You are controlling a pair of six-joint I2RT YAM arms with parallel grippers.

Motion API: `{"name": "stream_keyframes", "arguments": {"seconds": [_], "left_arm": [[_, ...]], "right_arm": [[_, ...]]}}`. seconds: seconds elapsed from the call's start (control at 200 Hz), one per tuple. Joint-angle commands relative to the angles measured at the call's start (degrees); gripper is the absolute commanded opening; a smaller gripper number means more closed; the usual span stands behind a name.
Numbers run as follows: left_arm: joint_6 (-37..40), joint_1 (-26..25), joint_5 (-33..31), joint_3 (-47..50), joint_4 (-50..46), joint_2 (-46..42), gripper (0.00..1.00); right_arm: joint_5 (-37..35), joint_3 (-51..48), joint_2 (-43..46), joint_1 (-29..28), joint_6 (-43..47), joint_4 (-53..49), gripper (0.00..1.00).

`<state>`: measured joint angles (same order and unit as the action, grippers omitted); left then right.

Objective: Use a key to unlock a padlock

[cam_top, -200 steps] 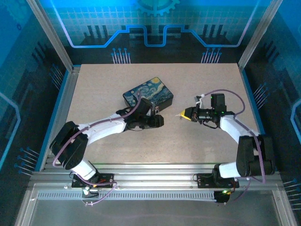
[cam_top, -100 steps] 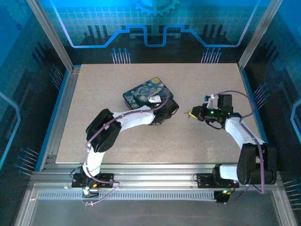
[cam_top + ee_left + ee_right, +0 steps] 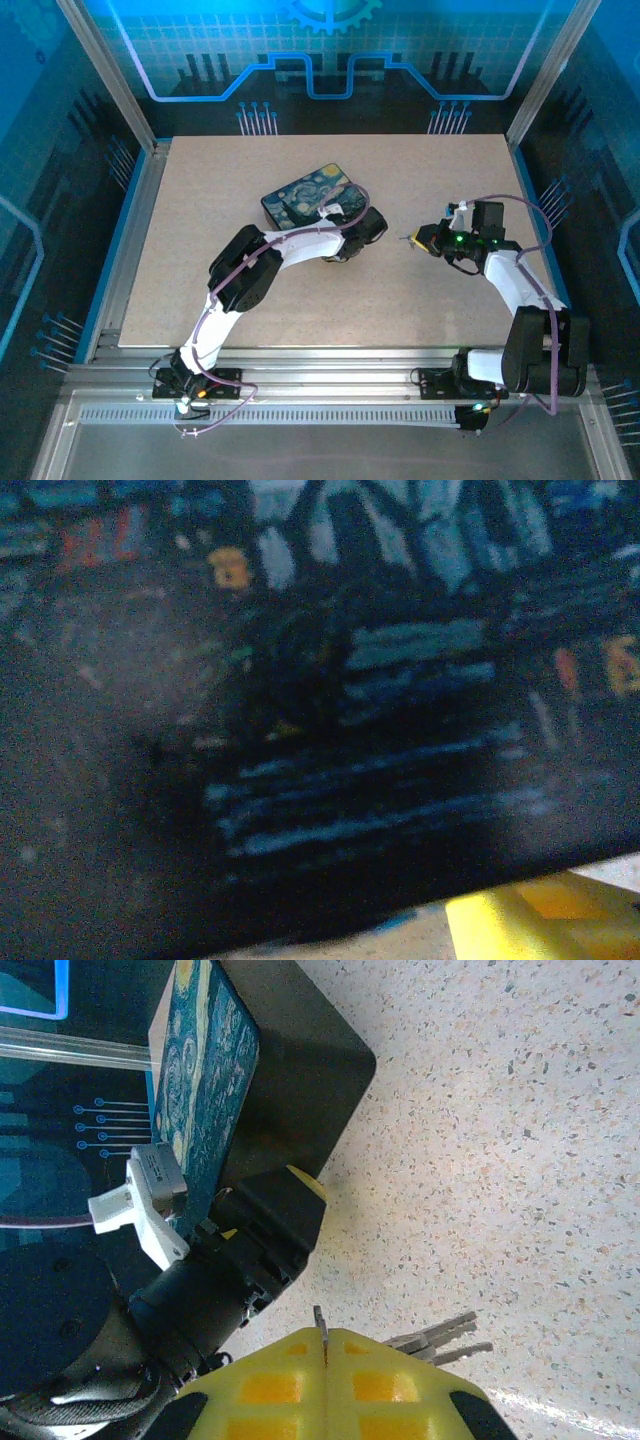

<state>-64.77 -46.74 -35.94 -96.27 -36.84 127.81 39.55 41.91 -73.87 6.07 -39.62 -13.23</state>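
Note:
My right gripper (image 3: 418, 240) hovers over the table to the right of the dark starry-night tin box (image 3: 305, 192). Its yellow pads (image 3: 390, 1385) are shut on a key (image 3: 320, 1322), whose tip pokes out between them toward the box; spare keys (image 3: 445, 1338) fan out beside it. My left gripper (image 3: 365, 230) is pressed against the box's near right corner (image 3: 300, 1080). In the left wrist view the box's painted lid (image 3: 350, 730) is blurred and very close, with one yellow pad (image 3: 545, 920) at the lower right. The padlock is hidden behind the left gripper.
The speckled table (image 3: 249, 319) is framed by metal rails (image 3: 135, 230) and blue-lit walls. The left arm (image 3: 245, 280) stretches diagonally from the near left toward the box. A white cable clip (image 3: 140, 1205) sits on the left wrist.
The left arm has reached forward and to the right, bringing its gripper up against the box's near right corner. The right gripper has drawn back slightly to the right, still holding the key.

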Motion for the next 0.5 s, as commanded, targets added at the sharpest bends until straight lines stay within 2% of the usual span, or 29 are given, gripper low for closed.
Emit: {"name": "stream_keyframes", "arguments": {"seconds": [0.0, 0.075, 0.3, 0.385, 0.495], "left_arm": [[-1.06, 0.84, -2.99, -2.57, -3.04, 1.95, 0.58], [-0.98, 1.12, -3.08, -2.68, -2.91, 2.48, 0.53], [1.32, 1.39, -4.02, -1.59, -2.51, 1.93, 0.26], [2.47, 1.44, -5.48, -0.09, -3.06, -0.01, 0.21], [7.53, 1.46, -5.45, 3.13, -1.3, -4.07, 0.14]], "right_arm": [[1.85, 2.33, 0.53, 0.59, 1.25, -1.91, 0.0], [1.77, 3.21, 0.52, 0.61, 2.05, -3.11, 0.0], [2.13, 3.53, 1.3, 0.61, 3.94, -5.33, 0.0], [3.03, 2.66, 2.22, 0.45, 4.89, -5.09, 0.0], [3.12, 0.97, 3.46, 0.18, 4.82, -4.41, 0.0]]}}
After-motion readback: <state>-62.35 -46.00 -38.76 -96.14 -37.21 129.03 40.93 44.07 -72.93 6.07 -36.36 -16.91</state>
